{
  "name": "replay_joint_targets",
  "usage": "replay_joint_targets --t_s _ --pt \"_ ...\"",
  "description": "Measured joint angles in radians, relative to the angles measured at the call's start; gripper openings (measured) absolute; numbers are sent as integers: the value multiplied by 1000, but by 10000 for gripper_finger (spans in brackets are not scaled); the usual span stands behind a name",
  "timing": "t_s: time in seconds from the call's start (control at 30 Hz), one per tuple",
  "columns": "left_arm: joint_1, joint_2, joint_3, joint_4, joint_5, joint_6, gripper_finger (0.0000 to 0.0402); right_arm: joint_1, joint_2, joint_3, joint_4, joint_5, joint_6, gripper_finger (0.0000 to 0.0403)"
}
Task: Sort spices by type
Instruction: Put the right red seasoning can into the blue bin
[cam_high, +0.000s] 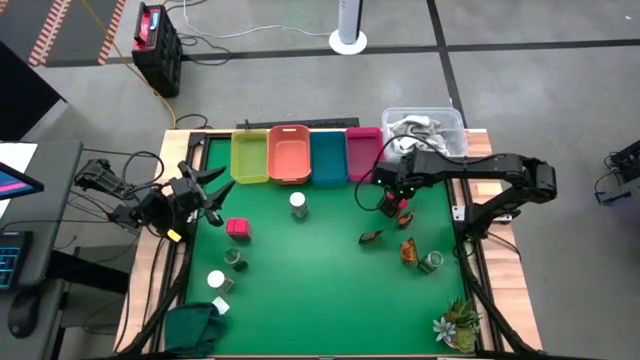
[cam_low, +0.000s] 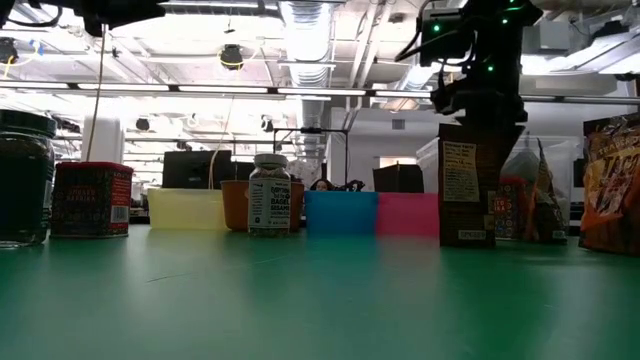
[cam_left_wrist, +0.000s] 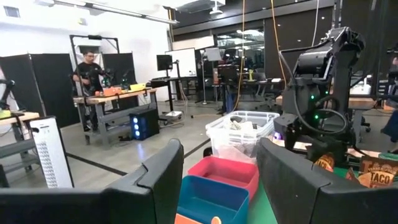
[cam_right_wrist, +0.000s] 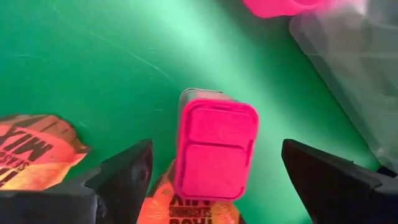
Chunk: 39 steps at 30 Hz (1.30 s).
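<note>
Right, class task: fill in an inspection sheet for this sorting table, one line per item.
Surface: green mat on a wooden table.
Job's things: yellow, orange, blue and pink plastic bins in a row; white-capped round jar; pink-red boxy tin upright under the right arm; brown-orange pouches; dark green-filled glass jar.
Clutter: clear plastic tub, spiky green plant, green cloth.
Grippers: left gripper open, waiting at the mat's left edge; right gripper open, jaws either side of the tin.
Cables: on the floor, left.
Surroundings: person at a bench.
</note>
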Motion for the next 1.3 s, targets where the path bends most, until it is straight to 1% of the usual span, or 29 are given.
replay_joint_targets --t_s 0.17,0.33,0.57,0.63,0.7,0.87,1.07,1.3 --pt "0 0 0 -10 0 0 194 0 0 -14 14 -24 18 384" --pt "0 0 0 -10 0 0 194 -2 0 -98 66 -41 29 384" --pt "0 0 0 -10 0 0 194 -7 -1 -151 149 -41 33 379" --pt "0 0 0 -10 0 0 194 -13 -1 -154 155 -41 28 364" --pt "0 0 0 -10 0 0 194 -21 -1 -155 157 -41 28 336" --pt "0 0 0 -10 0 0 194 -27 -2 -156 162 -59 15 241" --pt "0 0 0 -9 0 0 194 3 -1 -142 158 -90 0 240" --pt "0 0 0 -9 0 -13 194 28 -1 14 118 -88 -30 240"
